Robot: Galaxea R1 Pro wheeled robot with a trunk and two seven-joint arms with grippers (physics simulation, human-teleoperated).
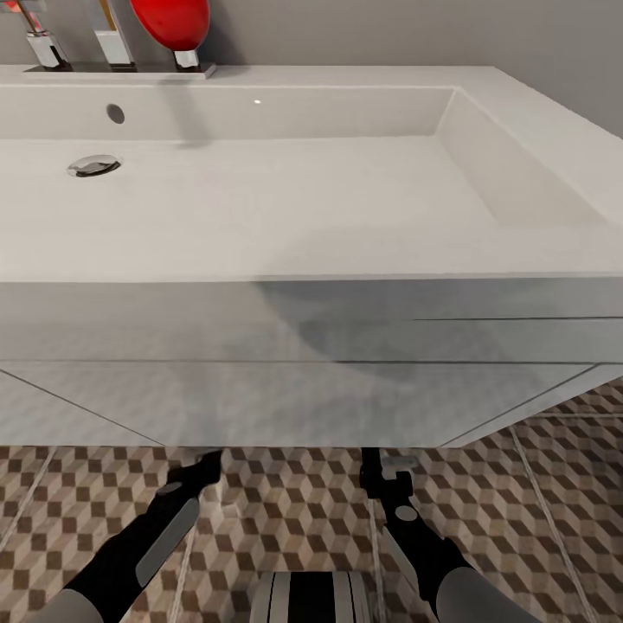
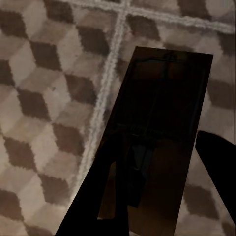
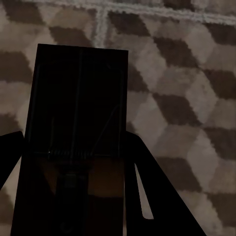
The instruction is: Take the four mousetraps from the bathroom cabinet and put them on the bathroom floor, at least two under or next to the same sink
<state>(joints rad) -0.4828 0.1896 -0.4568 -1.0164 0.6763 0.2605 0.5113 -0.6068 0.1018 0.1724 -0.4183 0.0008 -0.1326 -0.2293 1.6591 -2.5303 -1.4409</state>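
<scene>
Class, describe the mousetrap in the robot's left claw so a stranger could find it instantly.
Start at the wide white bathroom sink, then look down to the cube-patterned bathroom floor in front of it. Above those tiles the left claw grips a mousetrap: a flat dark-brown rectangular board with thin metal wire, plain against the busy pattern.

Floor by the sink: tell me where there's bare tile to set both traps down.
Bare floor lies open between the left gripper and right gripper, just in front of the sink. More bare tile runs right of the right arm. Each wrist view shows a mousetrap between the fingers over open tile. The base crowds the near middle.
</scene>
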